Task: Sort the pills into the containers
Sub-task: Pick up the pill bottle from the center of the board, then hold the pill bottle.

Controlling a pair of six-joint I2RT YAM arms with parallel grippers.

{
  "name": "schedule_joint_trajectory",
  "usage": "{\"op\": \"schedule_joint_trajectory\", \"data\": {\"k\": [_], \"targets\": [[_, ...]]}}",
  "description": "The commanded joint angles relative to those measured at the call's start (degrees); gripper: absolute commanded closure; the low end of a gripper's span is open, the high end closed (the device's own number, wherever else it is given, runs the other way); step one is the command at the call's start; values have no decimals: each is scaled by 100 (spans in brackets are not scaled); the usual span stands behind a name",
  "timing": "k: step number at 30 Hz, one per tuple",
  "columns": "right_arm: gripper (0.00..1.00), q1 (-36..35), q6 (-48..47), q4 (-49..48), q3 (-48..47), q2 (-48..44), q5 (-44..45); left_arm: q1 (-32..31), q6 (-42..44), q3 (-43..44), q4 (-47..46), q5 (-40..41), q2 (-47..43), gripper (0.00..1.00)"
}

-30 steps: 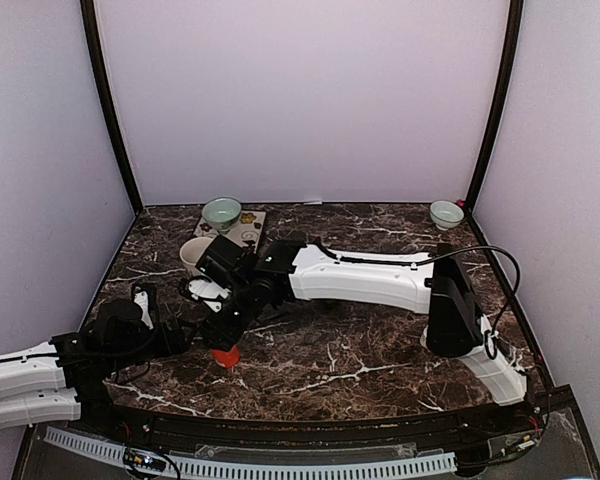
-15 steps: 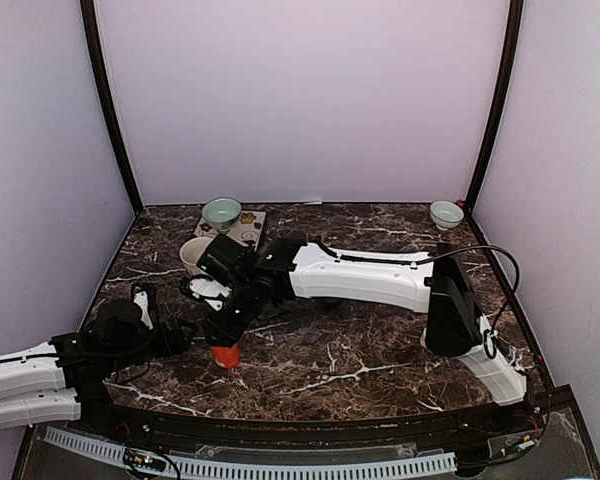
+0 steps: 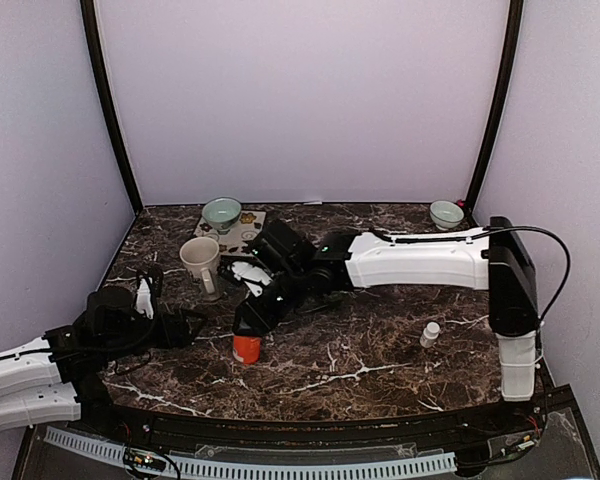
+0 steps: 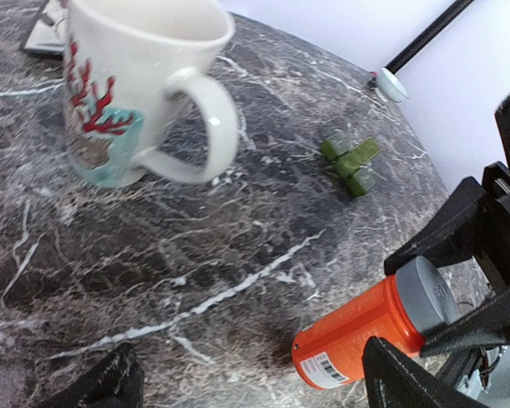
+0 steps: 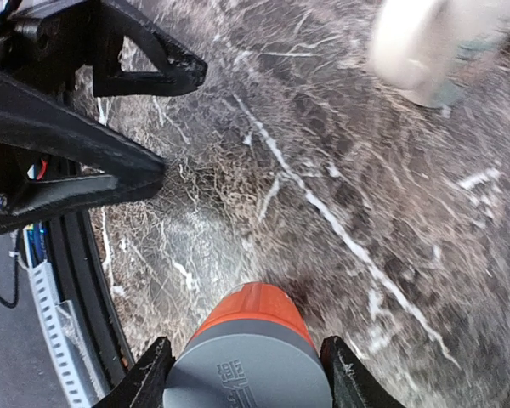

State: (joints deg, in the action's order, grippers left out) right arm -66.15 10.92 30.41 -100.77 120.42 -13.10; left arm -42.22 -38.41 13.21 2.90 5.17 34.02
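An orange pill bottle (image 3: 246,348) with a grey cap is held tilted just above the marble table, front left. My right gripper (image 3: 252,326) holds it from above and is lifting it. Its jaws are shut on the grey cap (image 5: 248,378), one finger on each side. My left gripper (image 3: 187,328) sits low just left of the bottle, open, with nothing between its fingers (image 4: 406,381). In the left wrist view the bottle (image 4: 364,333) is beside the right-hand finger. A small cluster of green pieces (image 4: 350,160) lies on the table beyond it.
A white mug (image 3: 199,256) with a coral pattern stands behind the left gripper. A green bowl (image 3: 221,212) and a patterned card (image 3: 244,229) are at the back left. A white bowl (image 3: 446,213) is at the back right, and a small white bottle (image 3: 431,333) stands at the right.
The right arm has swung its elbow to the right, uncovering the mug, and its jaws have closed on the cap. The bottle shifted slightly right. The left gripper opened wider.
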Motion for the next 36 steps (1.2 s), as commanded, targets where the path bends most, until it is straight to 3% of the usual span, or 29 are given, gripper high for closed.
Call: {"op": "schedule_joint_trajectory", "data": {"k": [1,16,25,36], "targets": [[100,254,540,-1458,928,-1084,-348,53,428,455,-613,-762,182,7],[100,881,2150,-4354,3861,-3319,-956,58,267,1025,-3174,-3053,1880,6],[100,936,2735,-5253,4487,-3763,-996,63,-163,1316,-4370,-4112,2795,6],[100,998,3252,-6055,4761,-3823,-988,57,-342,1296,-4829,-4411,2988,6]]}}
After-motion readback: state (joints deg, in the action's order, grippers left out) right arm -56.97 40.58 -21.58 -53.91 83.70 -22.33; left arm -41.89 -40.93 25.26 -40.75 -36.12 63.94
